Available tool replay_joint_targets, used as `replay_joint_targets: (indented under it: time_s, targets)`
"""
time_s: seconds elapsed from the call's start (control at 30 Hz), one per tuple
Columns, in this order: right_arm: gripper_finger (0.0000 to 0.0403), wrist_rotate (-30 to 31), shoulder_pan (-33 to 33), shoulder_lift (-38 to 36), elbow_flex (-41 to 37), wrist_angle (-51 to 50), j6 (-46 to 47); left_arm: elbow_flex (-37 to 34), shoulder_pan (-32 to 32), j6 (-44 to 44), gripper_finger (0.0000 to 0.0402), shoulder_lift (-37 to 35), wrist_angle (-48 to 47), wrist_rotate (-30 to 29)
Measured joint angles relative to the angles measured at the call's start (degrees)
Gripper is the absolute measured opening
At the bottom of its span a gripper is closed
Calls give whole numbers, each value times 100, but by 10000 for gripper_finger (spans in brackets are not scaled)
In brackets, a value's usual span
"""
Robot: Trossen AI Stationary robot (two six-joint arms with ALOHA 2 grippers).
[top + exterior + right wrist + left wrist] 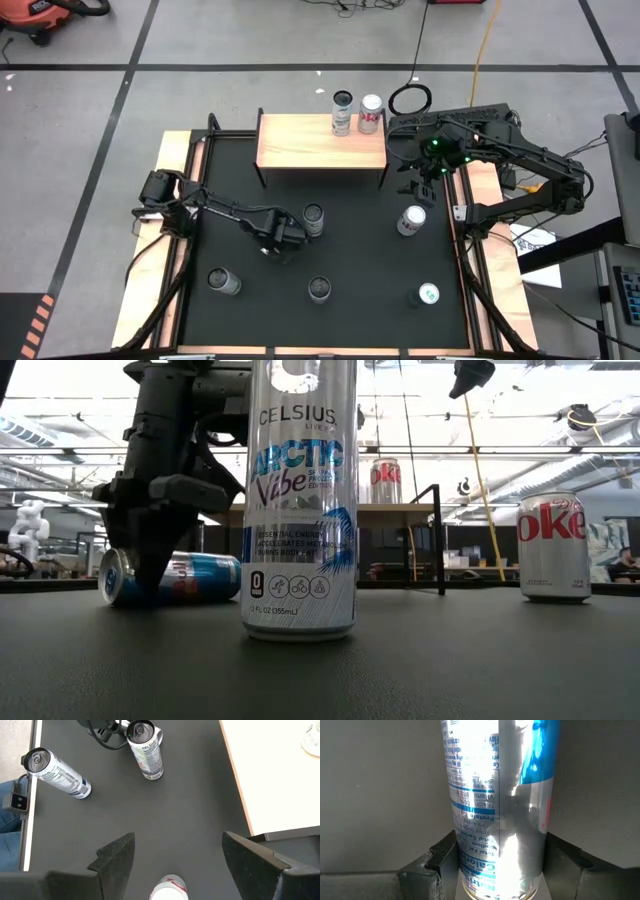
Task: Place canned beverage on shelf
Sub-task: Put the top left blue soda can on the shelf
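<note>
A blue and silver can lies on its side on the black mat, its top end toward the table's left edge. My left gripper stands over it pointing down, shut on it. In the high view the arm hides this can. The shelf, a light-wood board on black legs, stands at the far edge with two upright cans at its right end. My right gripper hangs open, high by the shelf's right end, above a red and white can. My left gripper pinches the lying can between its two fingers, near the can's top end. One finger is on each long side, so they lie across the can. The fingers come from above, pointing down. The can lies level on the mat.
Upright cans stand about the mat: a tall Celsius can at the near middle, another just beside my left gripper, one at near left, one at near right and a Diet Coke can. Wooden strips border the mat.
</note>
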Motion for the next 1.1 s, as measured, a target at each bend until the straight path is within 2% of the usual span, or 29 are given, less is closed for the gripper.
replay_joint_targets:
  time_s: [0.33,0.73,0.83,1.1]
  targets:
    - [281,0,0,1,0,-2,0,-38,11,-6,267,44,45,-20]
    - [281,0,0,2,0,-6,-21,-5,20,138,273,468,129,14]
    - [281,0,0,2,0,-4,-48,-5,17,143,266,470,122,15]
    - [281,0,0,2,0,-4,-63,-14,11,545,211,307,-28,128]
